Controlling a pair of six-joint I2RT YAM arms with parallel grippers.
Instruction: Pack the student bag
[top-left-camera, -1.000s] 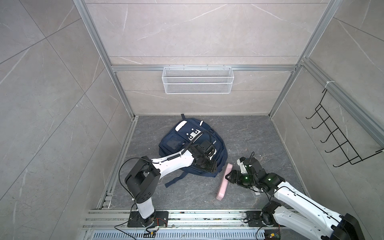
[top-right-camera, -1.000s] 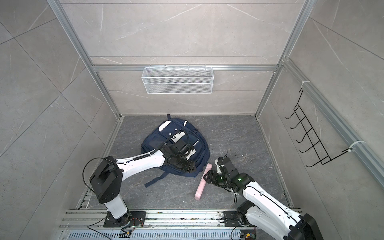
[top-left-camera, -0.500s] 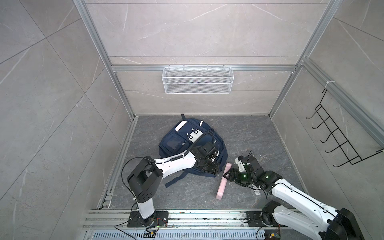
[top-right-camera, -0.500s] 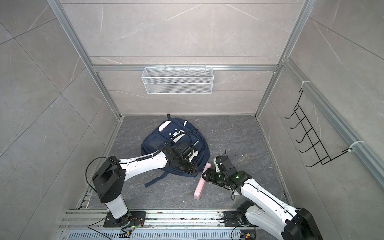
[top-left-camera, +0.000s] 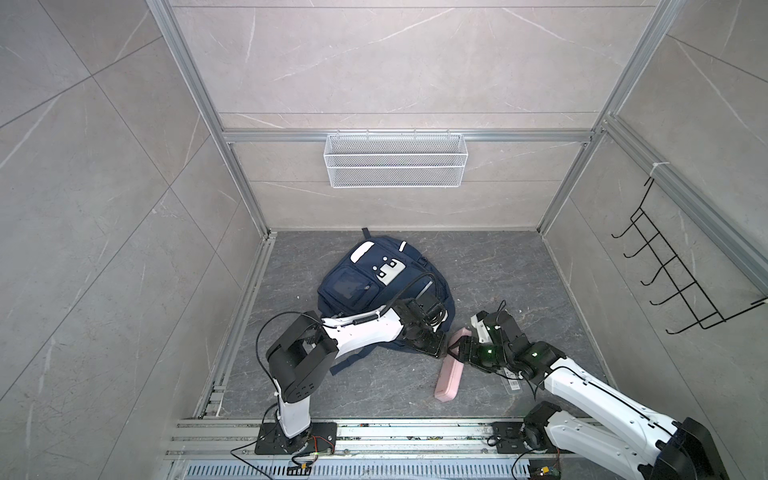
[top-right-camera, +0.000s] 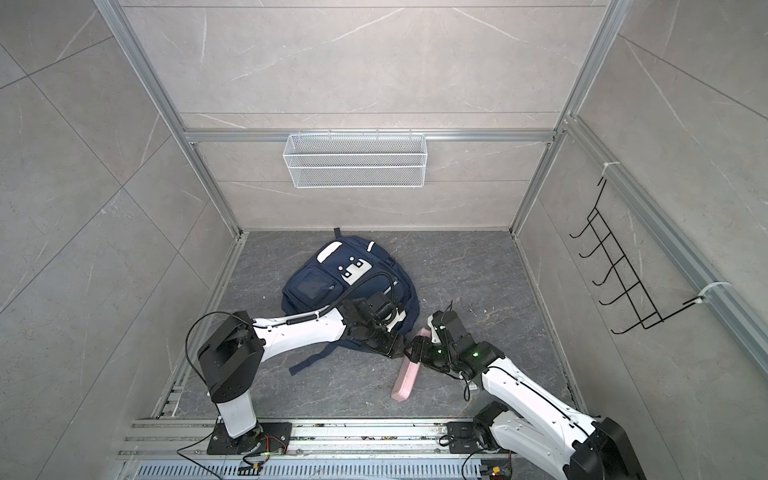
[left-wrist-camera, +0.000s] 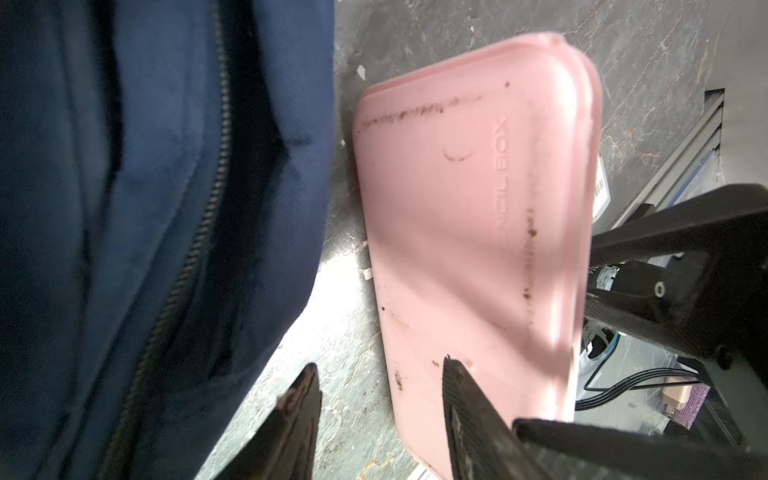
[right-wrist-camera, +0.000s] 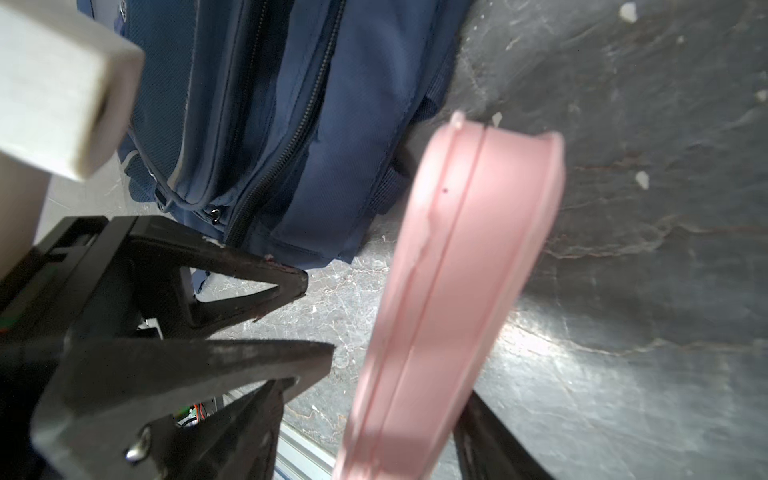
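The student bag (top-left-camera: 365, 282) (top-right-camera: 328, 282) lies flat on the grey floor, a navy backpack with white patches; its zip (left-wrist-camera: 199, 232) runs along the side. A pink pencil box (top-left-camera: 446, 382) (top-right-camera: 404, 382) (left-wrist-camera: 469, 232) (right-wrist-camera: 453, 266) lies just right of the bag. My left gripper (top-left-camera: 440, 353) (top-right-camera: 398, 351) (left-wrist-camera: 378, 386) is open at the bag's near right corner, one finger over the box's end, the other over the floor. My right gripper (top-left-camera: 456, 351) (top-right-camera: 415, 349) (right-wrist-camera: 374, 415) is open and straddles the box; there is a gap on one side.
A white wire basket (top-left-camera: 395, 166) hangs on the back wall. A black hook rack (top-left-camera: 681, 282) is on the right wall. A flat clear item with a barcode label (top-left-camera: 513, 380) lies under the right arm. Aluminium rails (top-left-camera: 374, 432) run along the front edge.
My right gripper has barely moved and still straddles the pink pencil box. My left gripper has slid off the bag toward its near right corner, beside the box.
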